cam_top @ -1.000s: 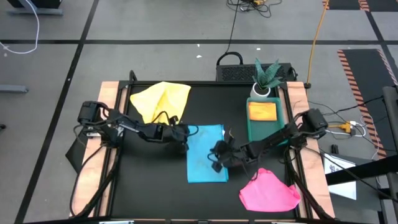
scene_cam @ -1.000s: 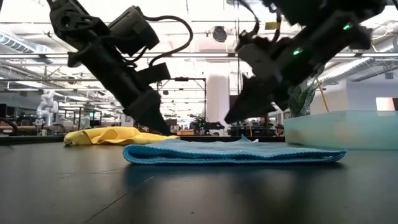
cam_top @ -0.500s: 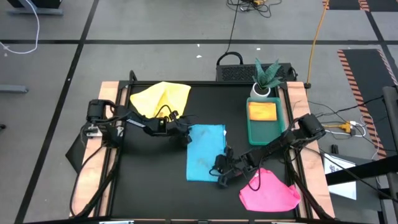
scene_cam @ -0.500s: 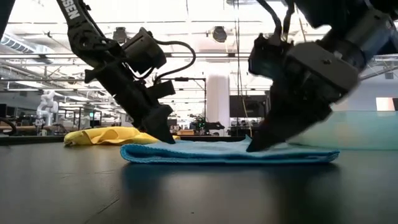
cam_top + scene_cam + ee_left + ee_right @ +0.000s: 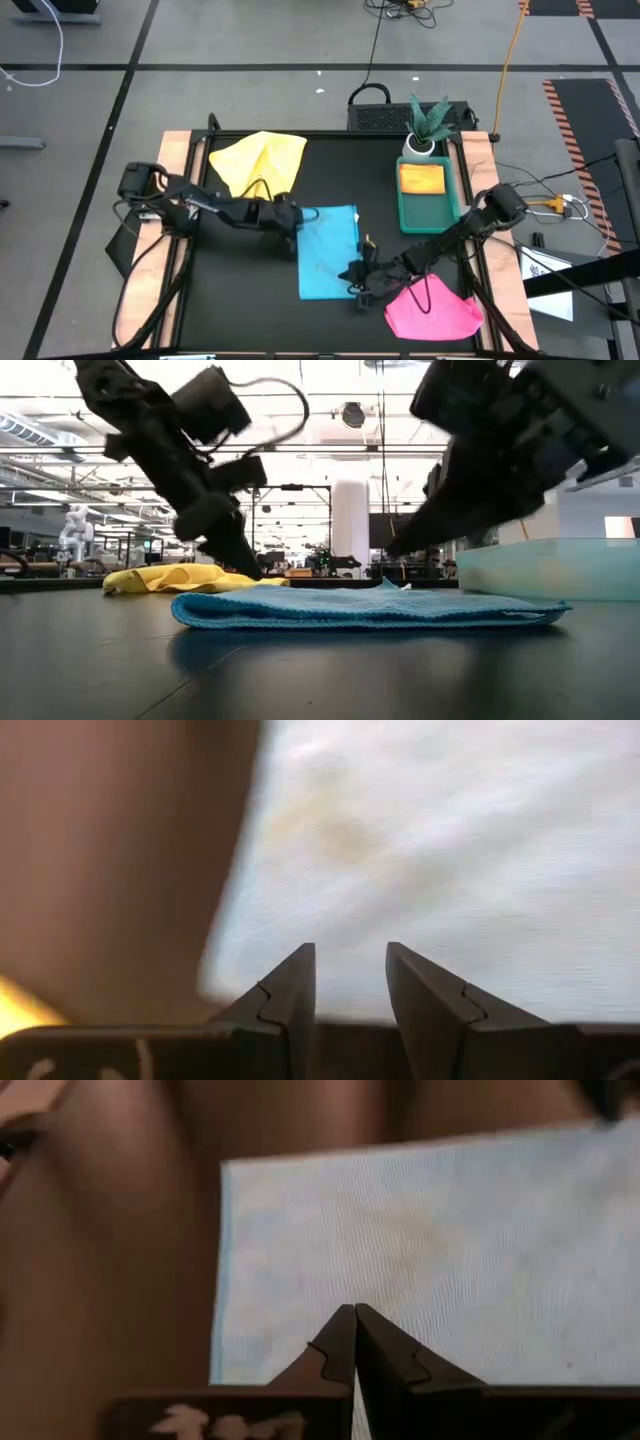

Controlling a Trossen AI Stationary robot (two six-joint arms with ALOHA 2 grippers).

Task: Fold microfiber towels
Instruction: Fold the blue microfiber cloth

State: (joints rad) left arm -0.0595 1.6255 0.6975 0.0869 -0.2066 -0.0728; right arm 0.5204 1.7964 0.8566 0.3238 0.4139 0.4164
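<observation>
Since the blue towel [image 5: 328, 251] lies folded mid-frame, I keep the left gripper [image 5: 291, 222] parted and empty at its upper-left corner, the right gripper [image 5: 352, 279] clenched empty at its lower-right edge

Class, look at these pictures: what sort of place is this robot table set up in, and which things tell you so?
Probably a large open lab or workshop. Cables trail over the tiled floor around the table, hazard stripes mark the floor, and ceiling lights run over a long hall.
</observation>
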